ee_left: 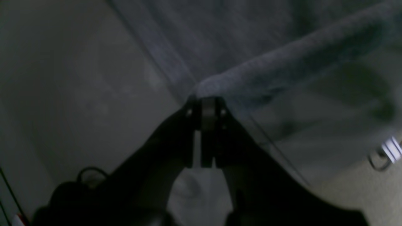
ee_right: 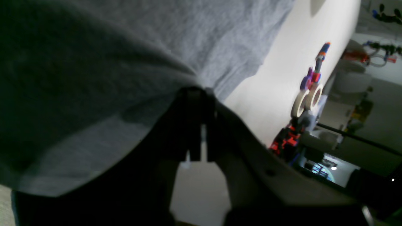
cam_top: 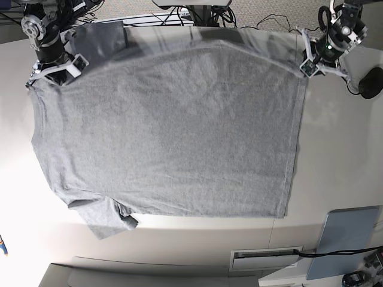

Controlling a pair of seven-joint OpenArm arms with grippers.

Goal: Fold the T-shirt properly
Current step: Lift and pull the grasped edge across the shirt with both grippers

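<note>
Each hand, left (cam_top: 306,67) and right (cam_top: 57,72), pinches a far corner of the T-shirt (cam_top: 173,131), stretching it flat over the tabletop (cam_top: 341,149) for folding.

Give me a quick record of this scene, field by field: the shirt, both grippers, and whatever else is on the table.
item: T-shirt, grey, plain side showing
state: spread mostly flat on the table, far edge lifted
left gripper: shut on the T-shirt's edge
right gripper: shut on the T-shirt's edge
near sleeve: crumpled, partly folded over
other things: black mouse and a grey pad, both apart from the shirt
</note>
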